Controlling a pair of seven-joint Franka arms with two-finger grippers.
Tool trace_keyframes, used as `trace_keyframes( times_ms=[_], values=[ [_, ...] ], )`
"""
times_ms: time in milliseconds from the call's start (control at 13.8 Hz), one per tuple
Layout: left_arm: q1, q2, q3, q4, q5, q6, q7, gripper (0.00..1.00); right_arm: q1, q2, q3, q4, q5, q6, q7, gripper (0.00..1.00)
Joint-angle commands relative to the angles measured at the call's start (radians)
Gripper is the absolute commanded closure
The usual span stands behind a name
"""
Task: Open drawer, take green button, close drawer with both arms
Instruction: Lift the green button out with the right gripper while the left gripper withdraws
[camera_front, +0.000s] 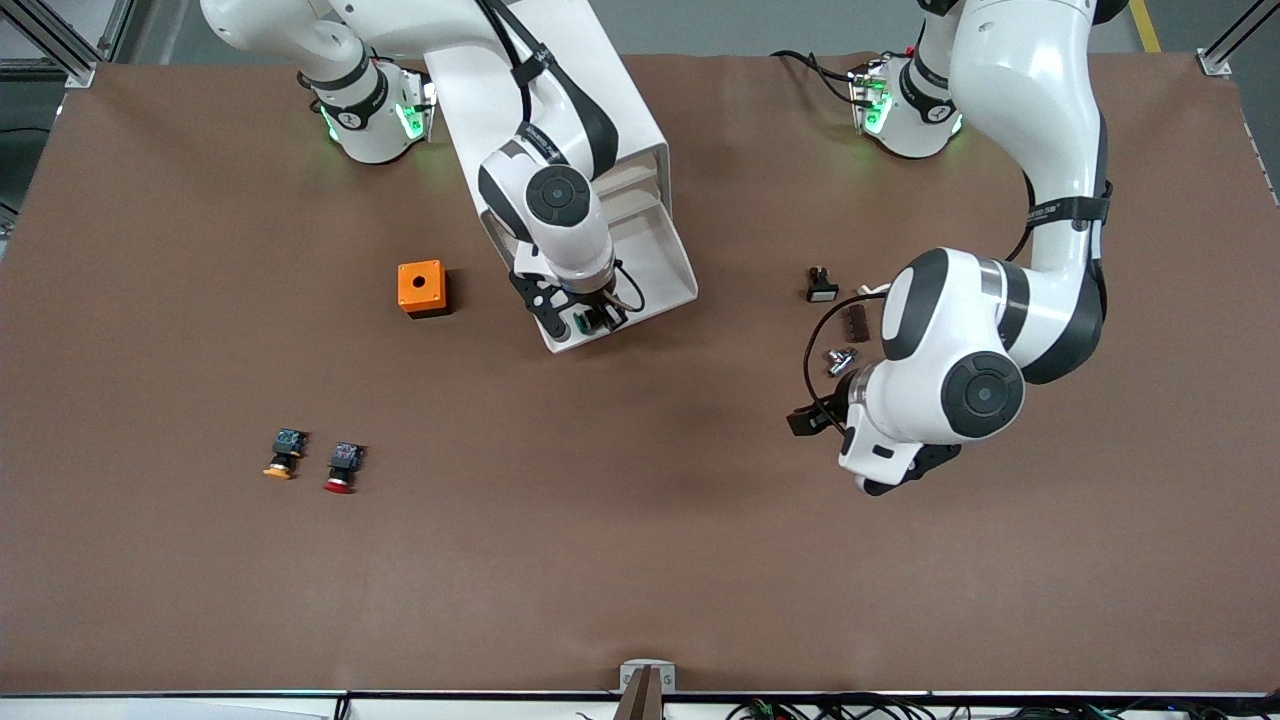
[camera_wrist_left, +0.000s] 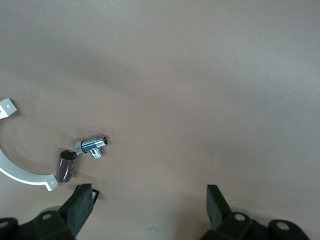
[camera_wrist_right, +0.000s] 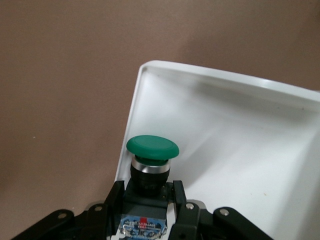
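Note:
The lowest drawer (camera_front: 660, 270) of the white cabinet (camera_front: 560, 60) stands pulled out toward the front camera. My right gripper (camera_front: 590, 320) is shut on the green-capped button (camera_wrist_right: 152, 147) and holds it over the drawer's front corner; the drawer's white rim (camera_wrist_right: 200, 70) shows in the right wrist view. A bit of green (camera_front: 583, 324) shows between the fingers in the front view. My left gripper (camera_wrist_left: 147, 202) is open and empty, high over bare table at the left arm's end, and it also shows in the front view (camera_front: 815, 420).
An orange box (camera_front: 421, 288) sits beside the drawer toward the right arm's end. A yellow-orange-capped button (camera_front: 283, 454) and a red-capped button (camera_front: 343, 467) lie nearer the front camera. Small parts lie by the left arm: a metal fitting (camera_wrist_left: 93, 146), a dark cylinder (camera_wrist_left: 66, 166), a black switch (camera_front: 822, 286).

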Motion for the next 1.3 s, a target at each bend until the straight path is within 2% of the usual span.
trace_keyframes(
  times_ms=[0,289,506,940,1229],
  values=[
    [-0.015,-0.035,0.0,-0.023,0.028,0.008,0.043,0.0,-0.031,-0.048,-0.007,0.024,0.0,-0.082,-0.074,0.96],
    [-0.02,-0.037,0.0,-0.033,0.028,0.02,0.048,0.0,-0.131,-0.065,-0.006,0.09,0.002,-0.167,-0.289,0.98],
    [-0.023,-0.037,0.0,-0.03,0.028,0.026,0.049,0.0,-0.235,-0.064,-0.006,0.135,0.002,-0.243,-0.606,0.99],
    [-0.023,-0.049,0.0,-0.033,0.028,0.028,0.06,0.0,-0.41,-0.044,-0.007,0.156,-0.001,-0.235,-1.163,0.99],
    [-0.049,-0.04,0.002,-0.04,0.029,0.027,0.052,0.0,-0.509,0.033,-0.007,0.205,-0.001,-0.219,-1.418,0.99]
  ],
)
